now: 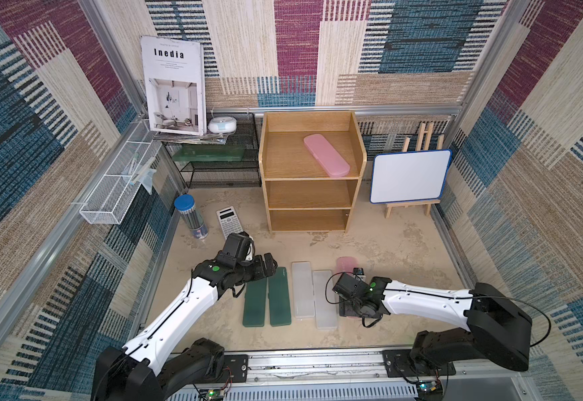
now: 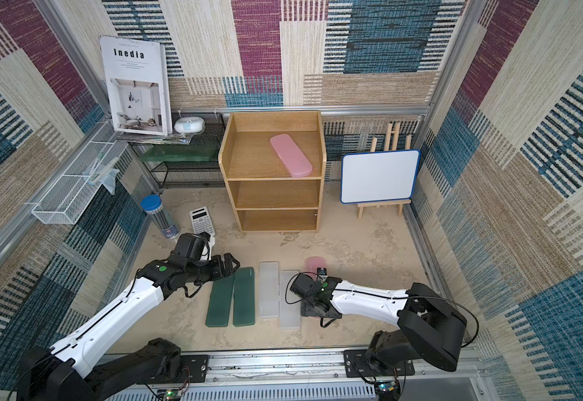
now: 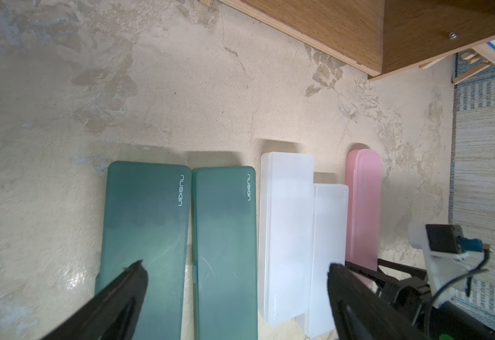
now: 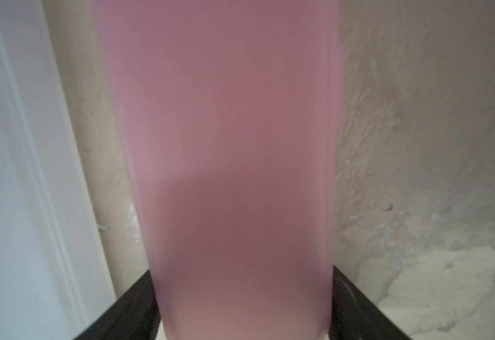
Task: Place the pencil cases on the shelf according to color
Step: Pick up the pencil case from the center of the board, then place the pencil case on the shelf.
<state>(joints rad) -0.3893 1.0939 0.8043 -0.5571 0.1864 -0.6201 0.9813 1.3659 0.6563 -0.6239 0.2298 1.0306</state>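
Observation:
The wooden shelf (image 1: 311, 179) stands at the back, with one pink pencil case (image 1: 326, 156) lying askew on its top tier. On the table in a row lie two dark green cases (image 1: 255, 305) (image 1: 279, 298), two frosted white cases (image 1: 303, 290) (image 1: 324, 302) and a second pink case (image 1: 345, 265). My right gripper (image 4: 243, 276) points down at that pink case (image 4: 225, 147), its fingers pressed against both long sides. My left gripper (image 3: 236, 266) hangs open above the far ends of the green cases (image 3: 149, 220), holding nothing.
A grey calculator (image 1: 229, 222) and a blue-lidded pencil tube (image 1: 189, 217) sit left of the shelf. A whiteboard on an easel (image 1: 409, 177) stands to its right. A black mesh rack (image 1: 220, 166) stands along the back wall and a white wire basket (image 1: 116, 187) hangs on the left wall.

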